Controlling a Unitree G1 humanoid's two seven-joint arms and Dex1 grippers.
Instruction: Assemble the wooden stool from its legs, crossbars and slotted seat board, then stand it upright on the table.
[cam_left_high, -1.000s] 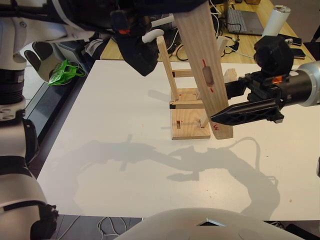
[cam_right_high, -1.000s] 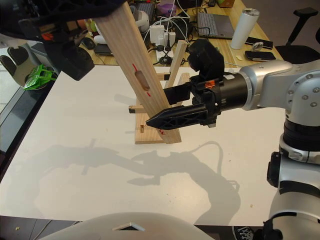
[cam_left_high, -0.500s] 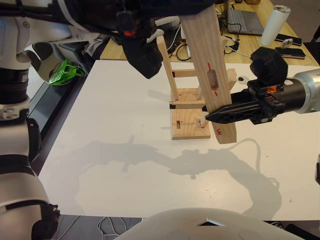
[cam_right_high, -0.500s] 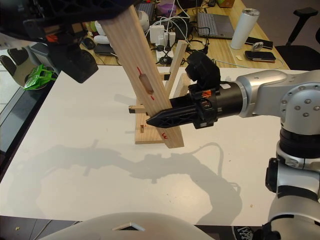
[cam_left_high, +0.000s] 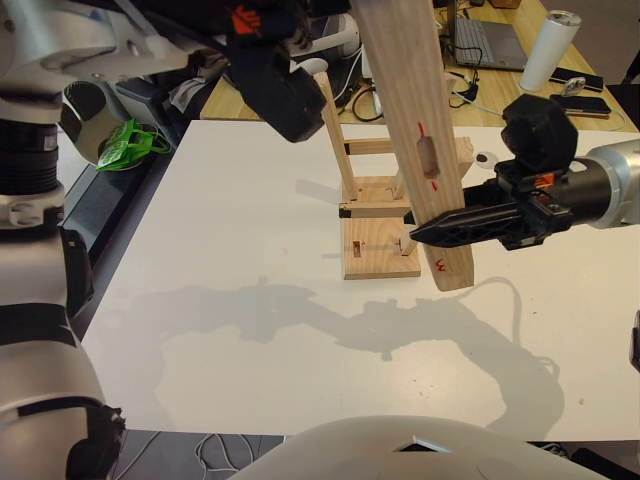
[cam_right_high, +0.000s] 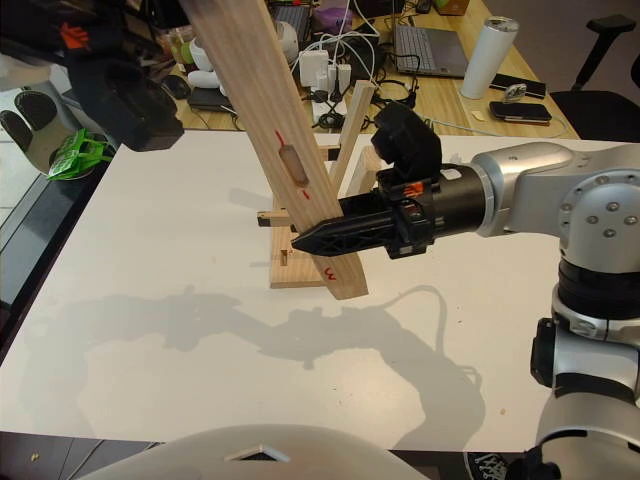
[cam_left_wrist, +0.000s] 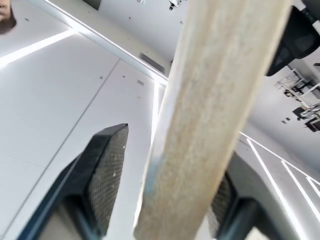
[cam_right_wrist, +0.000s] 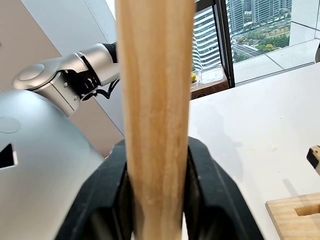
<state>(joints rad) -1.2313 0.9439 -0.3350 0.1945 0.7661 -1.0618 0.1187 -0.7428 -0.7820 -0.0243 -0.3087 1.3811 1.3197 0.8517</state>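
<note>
Slotted seat board (cam_left_high: 415, 150), marked in red, stands steeply tilted over the white tabletop (cam_left_high: 200, 250), held only near its lower end. Left tool (cam_left_wrist: 165, 195) is open at the board's upper part, one finger to each side. Right tool (cam_left_high: 415, 228) comes in from the robot's right and grips the lower part, just below the oblong slot. Behind the board, the partly built frame (cam_left_high: 375, 215) of legs and crossbars rests on the tabletop. Whether the board's lower end touches the tabletop cannot be told.
</note>
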